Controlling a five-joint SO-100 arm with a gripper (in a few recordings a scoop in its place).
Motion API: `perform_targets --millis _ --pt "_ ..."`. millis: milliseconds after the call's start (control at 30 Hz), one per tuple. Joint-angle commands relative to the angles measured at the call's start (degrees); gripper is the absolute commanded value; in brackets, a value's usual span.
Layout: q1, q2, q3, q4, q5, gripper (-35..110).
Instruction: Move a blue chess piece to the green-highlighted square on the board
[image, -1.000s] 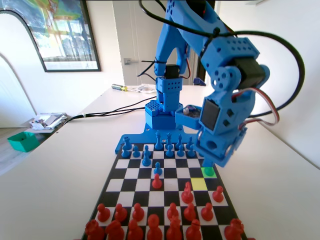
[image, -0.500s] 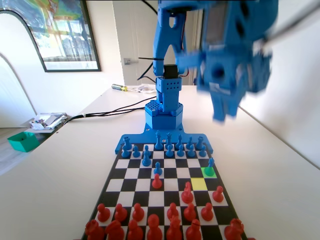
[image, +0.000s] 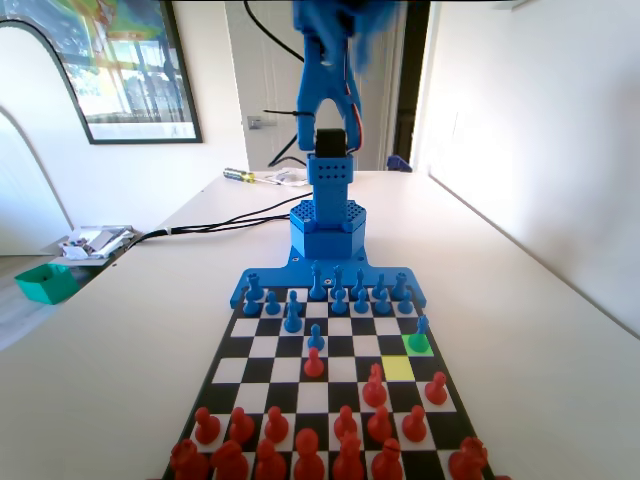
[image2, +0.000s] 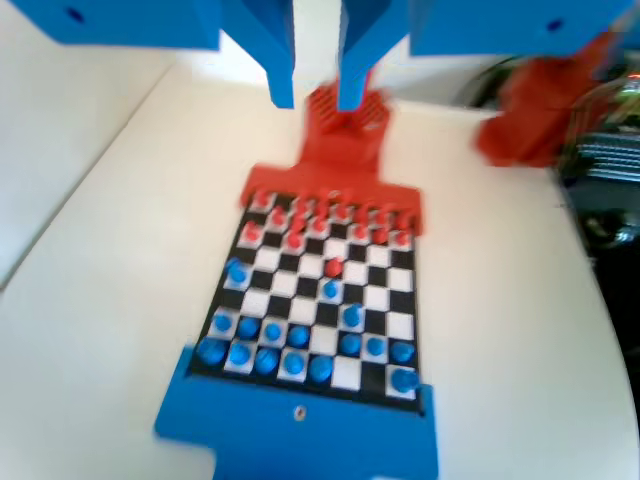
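The blue chess piece (image: 420, 334) stands upright on the green-highlighted square (image: 412, 347), near the right edge of the board (image: 343, 347) in the fixed view. Nothing touches it. In the wrist view the same piece (image2: 237, 271) sits near the left edge of the board (image2: 375, 300), far below the camera. My gripper (image2: 315, 95) hangs high above the board, blurred. It is nearly closed, with a small gap between its jaws and nothing held. The blue arm (image: 328, 120) stands tall at the board's far end.
A yellow square (image: 398, 367) lies just in front of the green one. Red pawns (image: 375, 385) crowd the near rows and blue pieces (image: 338, 292) the far rows. A blue pawn (image: 316, 338) and a red pawn (image: 314, 363) meet mid-board. A green bin (image: 45, 282) sits far left.
The gripper rose from the green square and swung up and back toward the top of the fixed view. The blue piece stays standing on the green square, let go.
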Motion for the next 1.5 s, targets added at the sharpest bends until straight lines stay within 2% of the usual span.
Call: perform_targets --millis 0,500,800,1133,1467 --pt "4.48 8.35 -1.67 1.05 -0.18 5" --pt "7.47 31.03 20.04 0.35 -3.43 4" --pt "5.45 41.31 34.45 -5.8 -2.99 3" --pt "4.04 49.57 42.28 -13.97 -2.37 2" --pt "2.55 52.56 42.63 -15.03 -2.55 1"
